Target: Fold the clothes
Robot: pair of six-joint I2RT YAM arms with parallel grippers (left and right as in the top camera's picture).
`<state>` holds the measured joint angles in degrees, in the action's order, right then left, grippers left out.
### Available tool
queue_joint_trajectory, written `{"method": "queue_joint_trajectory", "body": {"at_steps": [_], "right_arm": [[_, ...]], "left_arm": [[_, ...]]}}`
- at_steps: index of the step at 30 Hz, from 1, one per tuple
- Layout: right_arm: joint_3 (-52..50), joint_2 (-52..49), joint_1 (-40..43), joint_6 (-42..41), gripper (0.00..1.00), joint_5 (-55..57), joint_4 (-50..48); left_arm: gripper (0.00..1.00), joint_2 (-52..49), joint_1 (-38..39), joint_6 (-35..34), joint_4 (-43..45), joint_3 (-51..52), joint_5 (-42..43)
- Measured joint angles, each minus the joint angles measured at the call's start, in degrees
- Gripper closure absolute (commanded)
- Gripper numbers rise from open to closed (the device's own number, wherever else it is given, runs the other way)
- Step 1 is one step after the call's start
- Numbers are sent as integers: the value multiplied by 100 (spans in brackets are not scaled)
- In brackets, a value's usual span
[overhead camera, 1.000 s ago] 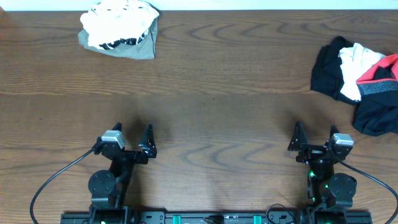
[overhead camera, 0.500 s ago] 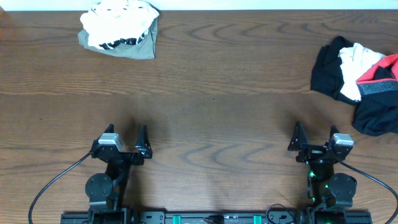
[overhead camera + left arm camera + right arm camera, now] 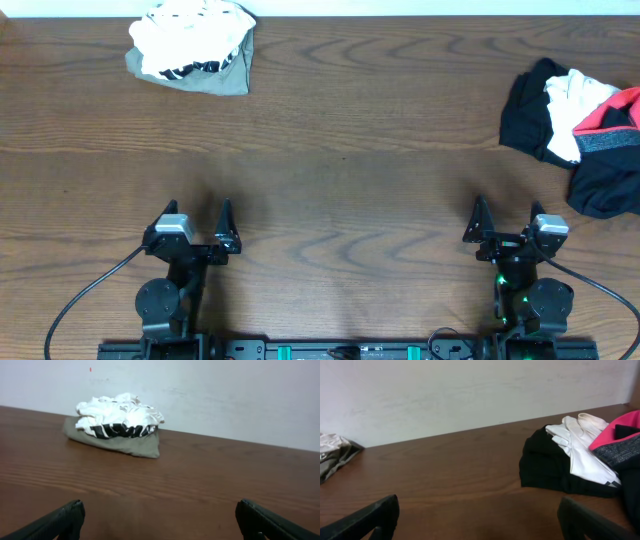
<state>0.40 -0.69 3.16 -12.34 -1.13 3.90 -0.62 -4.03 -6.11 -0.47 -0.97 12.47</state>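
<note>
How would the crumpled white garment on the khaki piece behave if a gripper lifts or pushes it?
The white garment lies crumpled in soft folds, so it would probably hang limp when lifted. Pushed, it likely bunches. The khaki piece beneath might drag along.

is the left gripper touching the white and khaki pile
Apart. The overhead view shows bare table between the left gripper and the white and khaki pile.

crumpled clothes (image 3: 192, 48) in two far-corner heaps
</note>
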Motion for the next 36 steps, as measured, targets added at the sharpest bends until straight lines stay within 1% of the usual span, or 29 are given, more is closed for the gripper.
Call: {"method": "queue_joint_trajectory", "body": {"at_steps": [4, 7, 15, 36], "right_arm": [[0, 0, 0, 0, 1, 0, 0], [0, 0, 0, 0, 1, 0, 0], [0, 0, 0, -2, 1, 0, 0], [0, 0, 0, 0, 1, 0, 0]], "left_arm": [[2, 0, 0, 433, -11, -2, -33], [2, 0, 0, 623, -15, -4, -42], [2, 0, 0, 743, -15, -7, -44], [2, 0, 0, 765, -17, -7, -42]]}}
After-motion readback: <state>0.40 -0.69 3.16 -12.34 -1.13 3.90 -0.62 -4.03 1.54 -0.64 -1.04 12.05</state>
